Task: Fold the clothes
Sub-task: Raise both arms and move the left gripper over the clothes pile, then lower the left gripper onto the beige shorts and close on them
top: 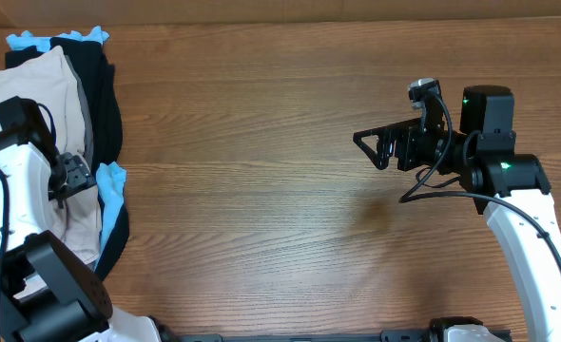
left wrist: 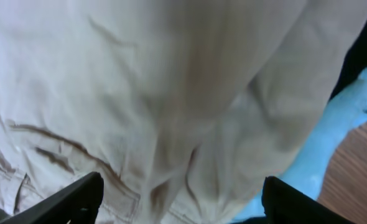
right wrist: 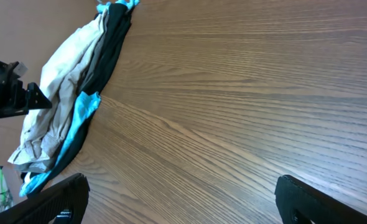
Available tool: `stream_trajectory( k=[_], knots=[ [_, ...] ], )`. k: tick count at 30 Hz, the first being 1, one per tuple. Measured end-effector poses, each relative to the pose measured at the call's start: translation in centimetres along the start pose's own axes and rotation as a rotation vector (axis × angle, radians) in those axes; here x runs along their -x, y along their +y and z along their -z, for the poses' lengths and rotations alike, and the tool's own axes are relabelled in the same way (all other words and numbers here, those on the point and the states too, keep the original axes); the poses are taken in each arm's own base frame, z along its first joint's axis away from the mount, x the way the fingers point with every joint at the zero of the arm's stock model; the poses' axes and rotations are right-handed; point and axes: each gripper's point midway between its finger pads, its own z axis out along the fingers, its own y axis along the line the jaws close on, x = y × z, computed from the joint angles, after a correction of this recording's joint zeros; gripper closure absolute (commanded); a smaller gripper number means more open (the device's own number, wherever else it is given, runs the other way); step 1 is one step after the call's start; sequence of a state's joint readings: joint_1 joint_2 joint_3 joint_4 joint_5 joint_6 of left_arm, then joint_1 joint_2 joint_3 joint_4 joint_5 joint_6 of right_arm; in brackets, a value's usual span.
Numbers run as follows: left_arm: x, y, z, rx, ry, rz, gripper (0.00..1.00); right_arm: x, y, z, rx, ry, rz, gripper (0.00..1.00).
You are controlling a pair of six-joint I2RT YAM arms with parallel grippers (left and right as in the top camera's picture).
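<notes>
Left fingers (left wrist: 68, 200): spread wide, low over the shorts, nothing pinched between them.
Shorts (left wrist: 140, 93): beige and crumpled, on top of the pile at the left arm's end of the bench, with folds and a seam showing close to the left fingers.
Pile: shorts on top, black cloth (top: 107, 90) and blue cloth (left wrist: 342, 115) under them, poking out on the side toward the middle of the bench.
Bench (top: 261, 142): brown wood.
Right fingers (right wrist: 323, 199): spread wide, holding nothing, up over the wood, well apart from the pile.
Step, as a guess: getting hold of the shorts to lift them off the pile. No fold made yet.
Could go wrong, one: pinching only a thin bit of a fold, then a slip on the way up.
Could go wrong, two: biting too deep and catching the blue or black cloth too, since both lie right under the shorts, so the whole pile comes along.
Could go wrong, three: shorts landing in a bunch and hard to fold, with the right fingers too far off to help spread them.
Boxes or bins: none seen; pile lying right on the bench.
</notes>
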State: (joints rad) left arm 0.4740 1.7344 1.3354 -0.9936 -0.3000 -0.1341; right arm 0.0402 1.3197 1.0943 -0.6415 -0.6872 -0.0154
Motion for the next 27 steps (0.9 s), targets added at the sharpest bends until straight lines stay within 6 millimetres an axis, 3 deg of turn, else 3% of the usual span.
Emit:
stream_trajectory(
  k=[2,7,9,15,19,24,27],
  knots=[
    [0.1,0.0,-0.3,0.004,0.001,-0.007,0.41,0.0,-0.1,0.0,-0.005,0.0,0.0,0.04],
    [0.0,-0.1,-1.7,0.02,0.03,-0.039,0.38,0.0,-0.2,0.0,-0.013,0.0,-0.002,0.05],
    [-0.2,0.0,-2.6,0.031,0.055,-0.044,0.43,0.0,-0.3,0.0,-0.015,0.001,-0.002,0.05],
    [-1.1,0.2,-5.0,0.053,0.128,-0.059,0.81,0.0,-0.6,0.0,-0.032,0.001,-0.003,0.05],
    [-1.2,0.3,-4.8,0.058,0.133,-0.068,0.84,0.0,-0.7,0.0,-0.038,0.0,-0.003,0.05],
    [-0.9,0.7,-3.3,0.058,0.154,-0.077,0.96,0.0,-0.7,0.0,-0.04,0.0,-0.003,0.05],
    [-0.4,1.1,-1.5,0.054,0.168,-0.083,0.92,0.0,-0.7,0.0,-0.041,0.0,-0.003,0.05]
  ],
)
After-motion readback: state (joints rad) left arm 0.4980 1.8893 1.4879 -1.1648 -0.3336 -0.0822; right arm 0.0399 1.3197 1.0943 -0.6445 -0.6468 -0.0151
